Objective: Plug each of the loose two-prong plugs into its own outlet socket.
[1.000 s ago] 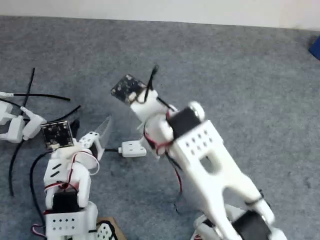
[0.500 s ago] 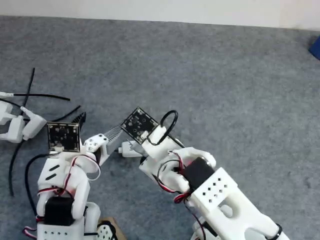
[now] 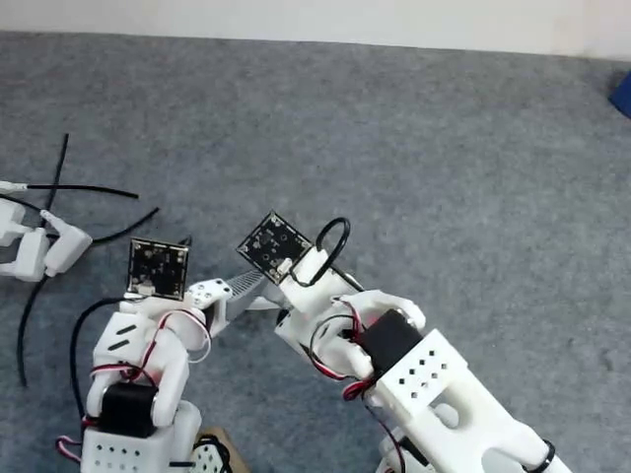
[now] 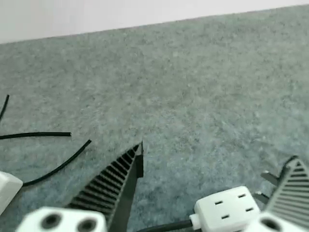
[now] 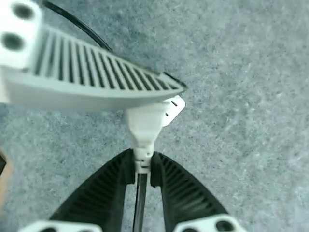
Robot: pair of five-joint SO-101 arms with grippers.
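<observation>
The right pincer point(image 5: 141, 155) held the white plug point(image 5: 145, 125) clamped at its cord end.
The plug's long axis ran straight out from that pincer, prongs at the far end; the left pincer point(image 4: 217, 154), jaws wide apart, had one finger across the plug.

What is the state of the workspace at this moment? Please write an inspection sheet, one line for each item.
Surface: grey felt-like cover, flat.
Job's things: white outlet socket lies slots up, not gripped; white plug is held; other white connectors lie loose at the far left.
Clutter: small brown piece by the left arm's base.
Grippers: left gripper open and empty; right gripper shut on the plug's neck.
Cables: loose black cables at the left; the plug's cable runs back between the right fingers.
Surroundings: pale wall at the far edge; blue object at the right edge.
</observation>
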